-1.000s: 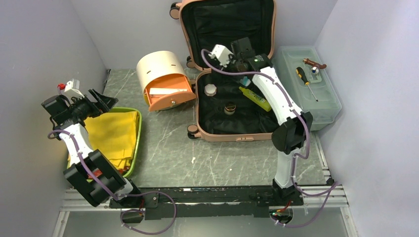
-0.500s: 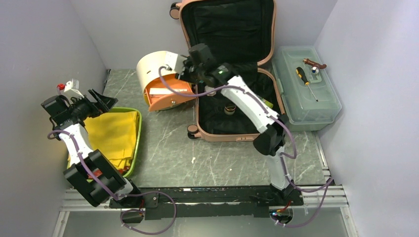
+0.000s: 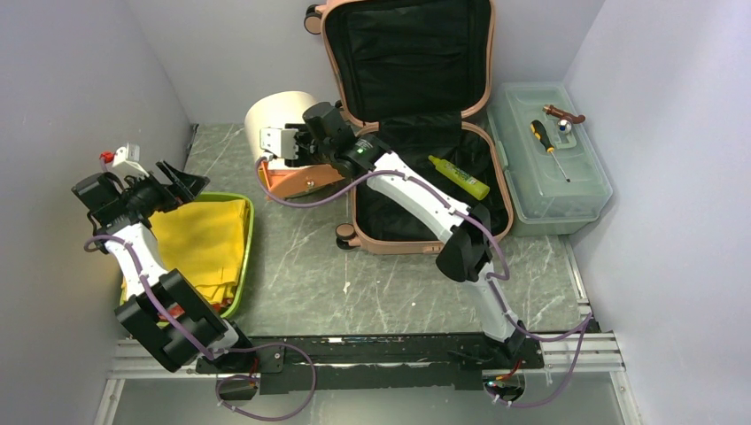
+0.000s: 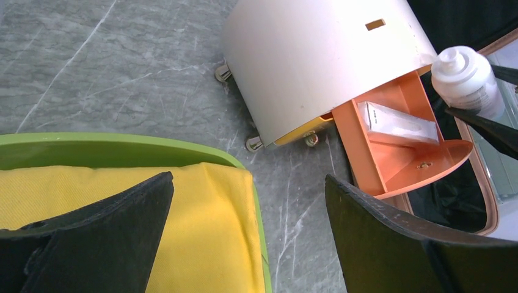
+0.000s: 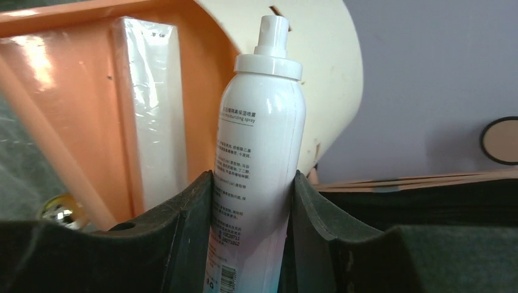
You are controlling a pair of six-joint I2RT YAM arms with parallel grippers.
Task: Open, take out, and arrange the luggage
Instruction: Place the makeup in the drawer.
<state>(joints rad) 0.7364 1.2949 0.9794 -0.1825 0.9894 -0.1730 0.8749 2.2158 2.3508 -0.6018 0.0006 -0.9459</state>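
The luggage (image 3: 425, 245), a salmon-pink suitcase, lies open at the back with its lid (image 3: 407, 44) upright against the wall. A yellow-green tube (image 3: 459, 177) rests on its black lining. My right gripper (image 5: 253, 183) is shut on a white spray bottle (image 5: 259, 140). It holds the bottle nearly level over the open orange drawer (image 3: 305, 180) of the cream half-round box (image 3: 276, 115), left of the suitcase. A white packet (image 5: 149, 104) lies in that drawer. The left wrist view shows the bottle (image 4: 467, 82) above the drawer (image 4: 403, 149). My left gripper (image 4: 247, 201) hangs open and empty at the left.
Below the left gripper, a green tray (image 3: 246, 232) holds a folded yellow cloth (image 3: 204, 239). A translucent toolbox (image 3: 567, 199) stands right of the suitcase with a screwdriver (image 3: 549, 146) on its lid. Grey walls close in both sides and the back.
The right arm has swung left from over the suitcase to the cream box's orange drawer, carrying the spray bottle. The left arm has stayed still.
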